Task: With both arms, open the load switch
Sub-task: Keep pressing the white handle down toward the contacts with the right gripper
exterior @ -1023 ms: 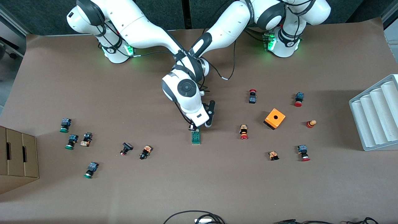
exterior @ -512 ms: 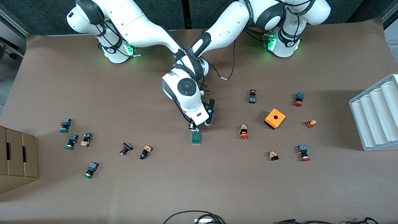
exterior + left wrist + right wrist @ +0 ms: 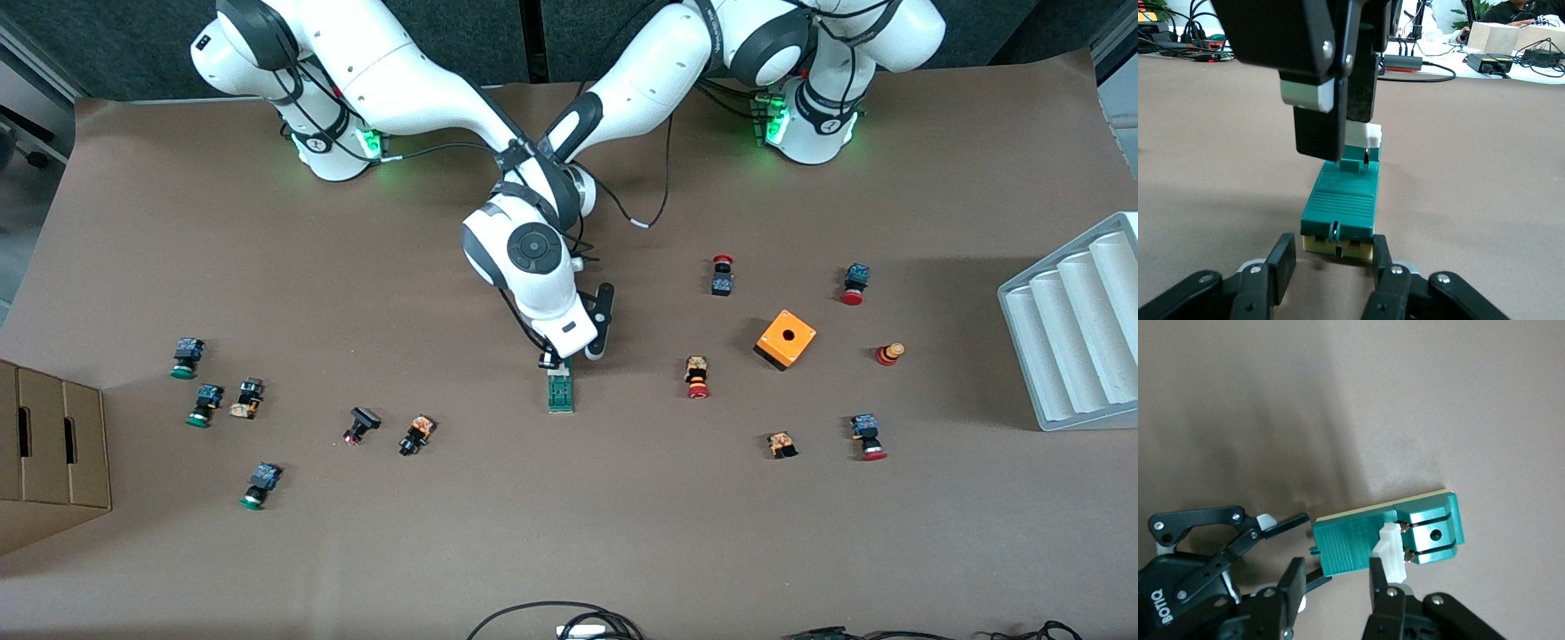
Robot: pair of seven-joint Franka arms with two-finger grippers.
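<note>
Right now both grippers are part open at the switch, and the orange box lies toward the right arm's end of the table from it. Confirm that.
Wrong about the box: the front view shows the orange box toward the left arm's end of the table from the switch. The left gripper and right gripper are part open at it.

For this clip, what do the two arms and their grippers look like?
Both arms are glossy white with black joint rings, green lights at the bases and loose black cables. The left gripper has black linkage fingers and white lettering; the right gripper has black fingers, one bearing a white pad.
</note>
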